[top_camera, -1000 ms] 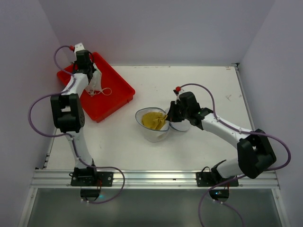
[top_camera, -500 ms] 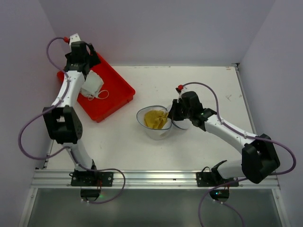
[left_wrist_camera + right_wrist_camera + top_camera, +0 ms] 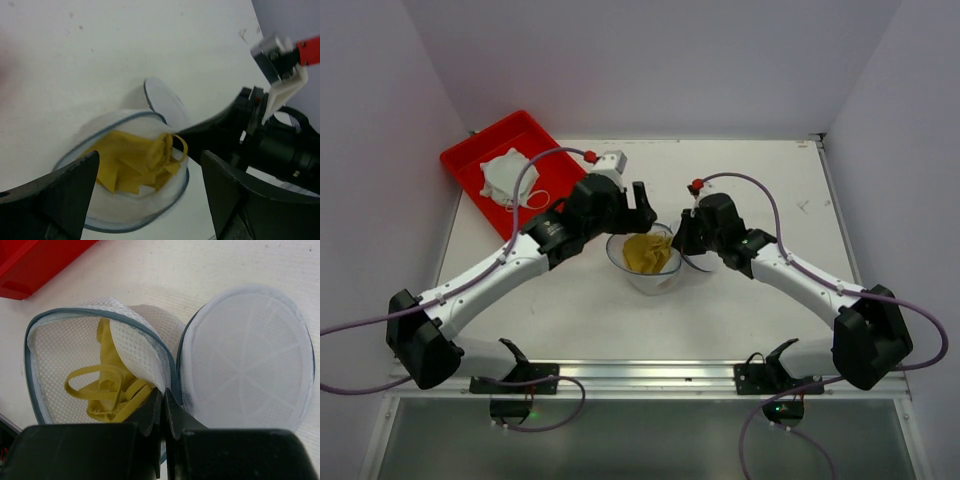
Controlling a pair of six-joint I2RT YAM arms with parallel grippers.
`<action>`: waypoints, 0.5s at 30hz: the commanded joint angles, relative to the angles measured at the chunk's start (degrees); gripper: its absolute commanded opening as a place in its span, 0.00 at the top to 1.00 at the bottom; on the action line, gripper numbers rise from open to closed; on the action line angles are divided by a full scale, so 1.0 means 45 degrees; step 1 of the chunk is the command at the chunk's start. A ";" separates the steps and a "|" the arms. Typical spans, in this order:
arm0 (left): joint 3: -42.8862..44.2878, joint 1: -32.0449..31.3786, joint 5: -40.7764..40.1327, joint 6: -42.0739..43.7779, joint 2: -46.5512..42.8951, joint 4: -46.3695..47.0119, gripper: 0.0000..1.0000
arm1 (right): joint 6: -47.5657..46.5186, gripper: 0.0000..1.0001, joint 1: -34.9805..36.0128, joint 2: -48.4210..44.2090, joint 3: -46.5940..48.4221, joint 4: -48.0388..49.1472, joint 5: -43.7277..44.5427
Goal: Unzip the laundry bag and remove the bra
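left hand (image 3: 149, 157): open, fingers spread wide, gripping nothing; hangs over the far left edge of the laundry bag, not touching it
right hand (image 3: 163, 400): closed, fingers pinched together on the bag's zip rim where bowl and flap meet
laundry bag (image 3: 655, 283): mid surface, between the two hands; unzipped and lying open as two halves, with the deep mesh bowl on the left
flap (image 3: 245, 355): round white mesh half, folded out to the right of the bowl, lying on the surface
bra (image 3: 105, 350): yellow, bunched inside the bowl, straps looped; touched by neither hand
red tray (image 3: 470, 160): far left corner of the surface, well apart from the bag
white cloth (image 3: 505, 172): crumpled in the tray, a thin loop beside it
surface (image 3: 740, 180): white
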 commanded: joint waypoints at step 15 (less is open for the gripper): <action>-0.0096 -0.2195 -0.0988 -0.1207 0.2284 0.0226 0.15 | 0.0147 1.00 0.0228 -0.0639 0.0404 0.0204 0.0345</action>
